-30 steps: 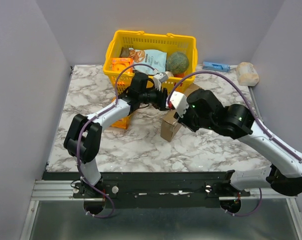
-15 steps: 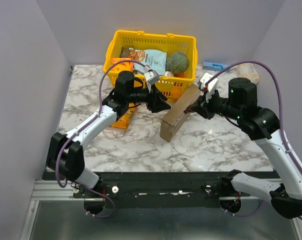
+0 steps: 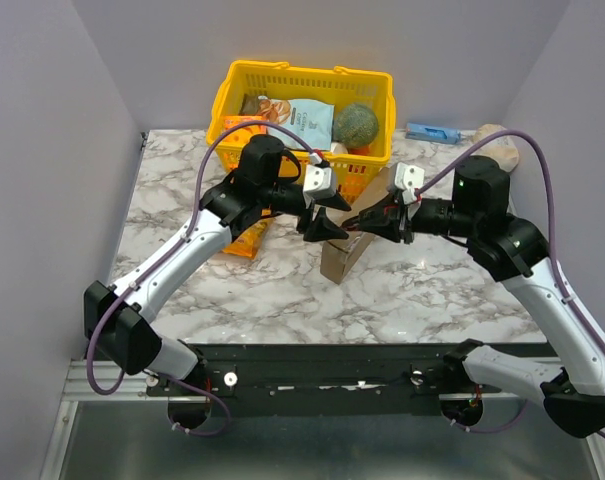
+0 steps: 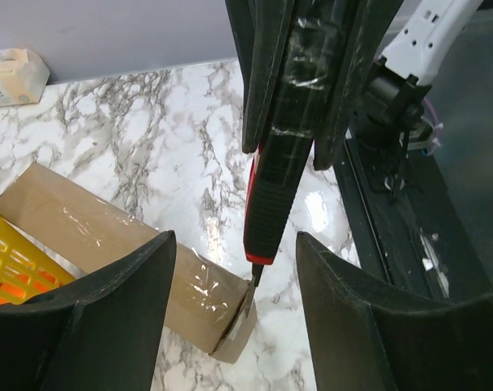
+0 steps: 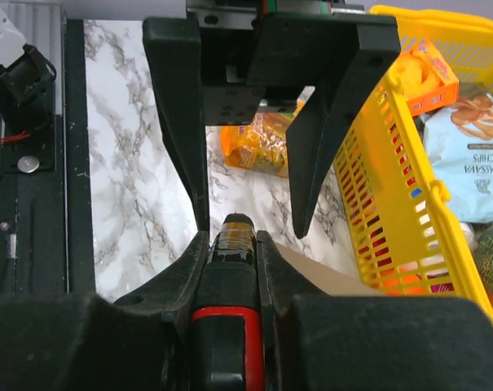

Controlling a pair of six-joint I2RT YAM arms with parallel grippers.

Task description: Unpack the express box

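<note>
The express box [image 3: 344, 252], brown cardboard taped shut, rests on one short end and leans against the yellow basket [image 3: 240, 88]. In the left wrist view the express box [image 4: 91, 236] lies below my open left gripper [image 4: 234, 318], which holds nothing. My right gripper [image 5: 232, 236] is shut on a black and red knife [image 5: 228, 326]. The knife [image 4: 272, 204] points roughly level toward the gap between the left fingers, its blade tip in the air above the taped near end of the box. From above, the left gripper [image 3: 322, 224] and right gripper [image 3: 367, 222] face each other over that end.
The yellow basket [image 5: 393, 171] holds a chips bag [image 5: 473, 151], an orange carton [image 5: 425, 65] and a green round item [image 3: 358, 124]. An orange snack packet [image 3: 244, 238] lies left of the box. A blue item [image 3: 431, 132] and a tissue pack [image 3: 496, 146] sit at back right.
My left gripper has opened wider and swung up over the box's near end. My right arm pulled back to the right, then brought the knife up toward the left gripper.
</note>
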